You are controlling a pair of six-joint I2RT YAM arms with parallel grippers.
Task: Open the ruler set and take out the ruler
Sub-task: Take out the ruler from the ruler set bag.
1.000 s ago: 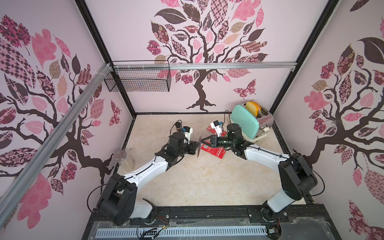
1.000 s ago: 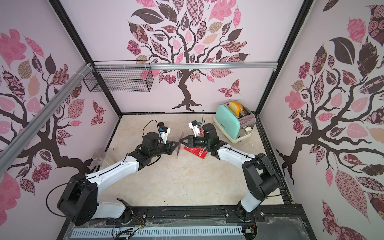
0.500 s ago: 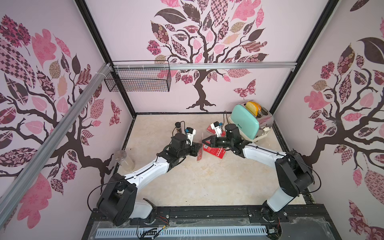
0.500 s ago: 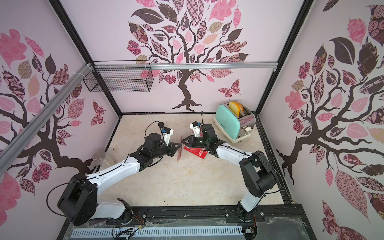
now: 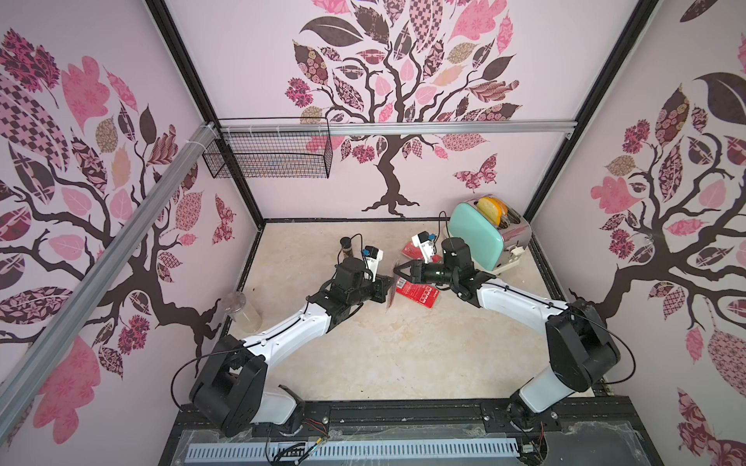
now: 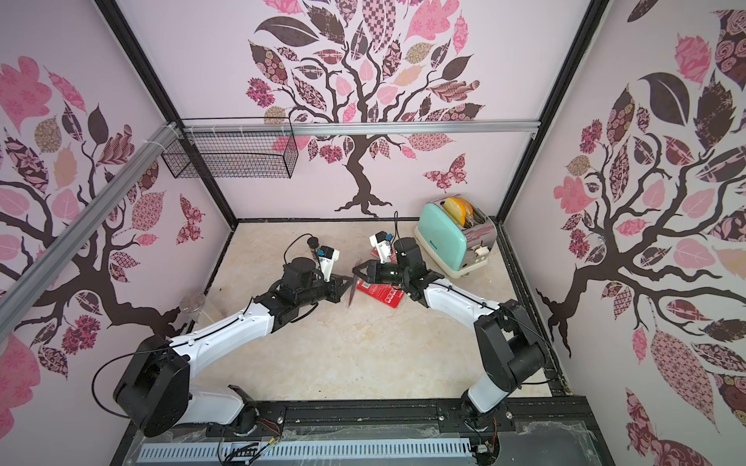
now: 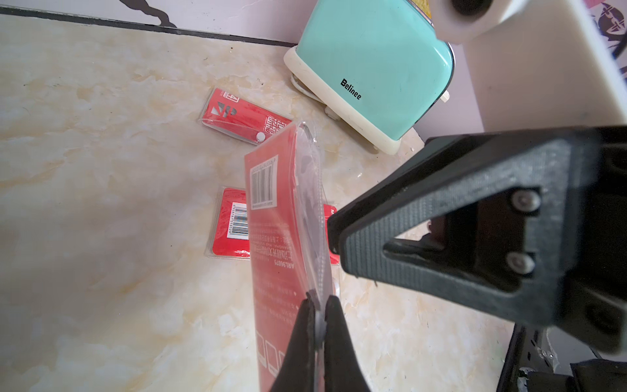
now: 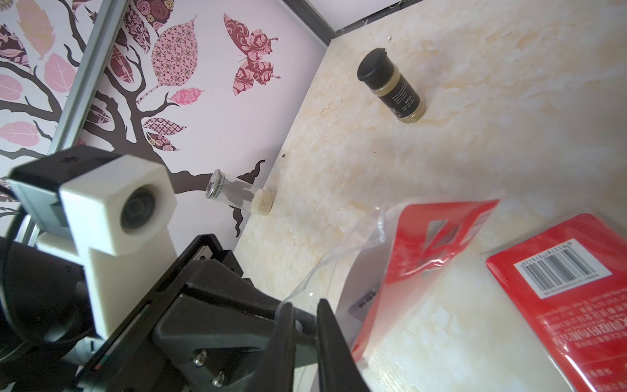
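A second red pack (image 5: pixel 418 292) lies flat on the table (image 5: pixel 403 355), barcode up, just under the right gripper (image 5: pixel 397 269) and slightly right of the spot where the two grippers meet. In the left wrist view the held ruler set (image 7: pixel 271 237) hides part of this pack. A third pack (image 7: pixel 237 115) lies farther back, near the mint toaster (image 5: pixel 478 238) in the far right corner, which has yellow slices in its slots. A dark-capped spice jar (image 8: pixel 390 88) stands just behind the left gripper, close to it. A glass jar (image 5: pixel 242 310) with a cork stands upright near the left wall.

The ruler set, a clear pouch with a red card inside, hangs on edge above the table centre, between the two grippers. The left gripper (image 7: pixel 319 302) is clamped tight on the pouch's clear edge. The right gripper faces it from the right with a narrow gap between its jaws and its tips at the clear film. Whether it pinches the film I cannot tell.

The table is beige, marble-patterned and bounded by black frame bars. The pale pink walls carry tree, leaf and butterfly decals. A wire basket (image 5: pixel 268 153) hangs on an aluminium rail at the far left.
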